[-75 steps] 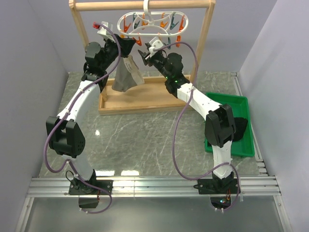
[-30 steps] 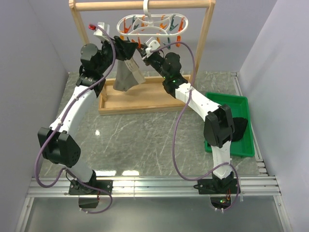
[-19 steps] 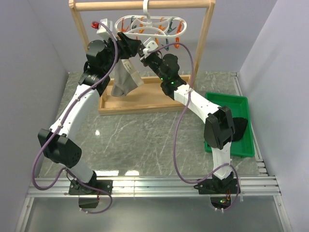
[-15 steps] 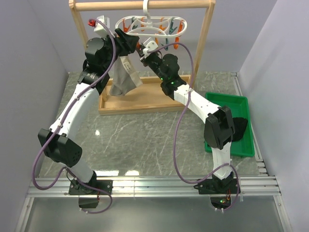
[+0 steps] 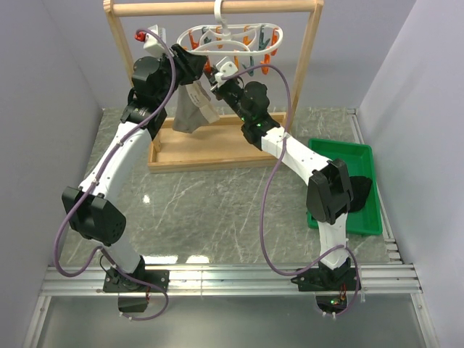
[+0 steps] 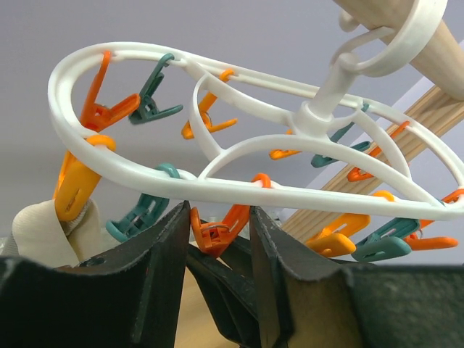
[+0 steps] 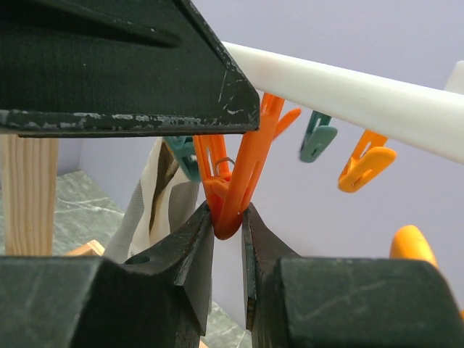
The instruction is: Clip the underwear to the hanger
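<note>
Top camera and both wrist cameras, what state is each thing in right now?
Left hand: fingers apart, grip unclear.
Right hand: shut on an orange plastic clothespin.
Taupe fabric underwear: dangling below the left hand, clipping unclear.
White plastic oval drying hanger: hooked on the wooden rail.
Green plastic tray: holding black cloth.

White arm links (image 5: 116,163), black joints (image 5: 330,190), purple cables (image 5: 267,210)

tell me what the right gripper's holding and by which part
The right gripper pinches an orange clothespin on the hanger, by its narrow lower end, just below the spring.
</note>
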Action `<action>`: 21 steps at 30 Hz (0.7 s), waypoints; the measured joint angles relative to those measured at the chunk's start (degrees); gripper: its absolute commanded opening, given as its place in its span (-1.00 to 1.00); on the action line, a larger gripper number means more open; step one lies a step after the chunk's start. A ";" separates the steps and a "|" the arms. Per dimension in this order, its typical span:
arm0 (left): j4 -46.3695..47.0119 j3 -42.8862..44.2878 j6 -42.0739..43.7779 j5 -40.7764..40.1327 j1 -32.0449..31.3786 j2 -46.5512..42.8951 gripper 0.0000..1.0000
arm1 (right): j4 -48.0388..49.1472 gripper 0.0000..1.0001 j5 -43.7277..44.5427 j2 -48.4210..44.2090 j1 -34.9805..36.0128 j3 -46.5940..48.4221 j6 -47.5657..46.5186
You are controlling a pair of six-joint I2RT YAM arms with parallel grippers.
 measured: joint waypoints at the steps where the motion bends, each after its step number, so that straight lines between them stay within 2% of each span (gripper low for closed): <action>1: 0.17 -0.04 -0.04 0.17 0.04 0.00 -0.15 | -0.02 -1.00 0.07 -0.02 0.00 0.00 0.00; 10: 2.69 -4.50 -1.79 1.88 0.20 -2.25 -0.10 | 0.13 -1.00 0.15 -0.07 0.02 -0.09 0.00; 21: 1.29 -4.44 -4.94 3.82 0.31 -3.54 0.03 | 0.55 -1.00 0.15 -0.96 0.17 -0.90 -0.02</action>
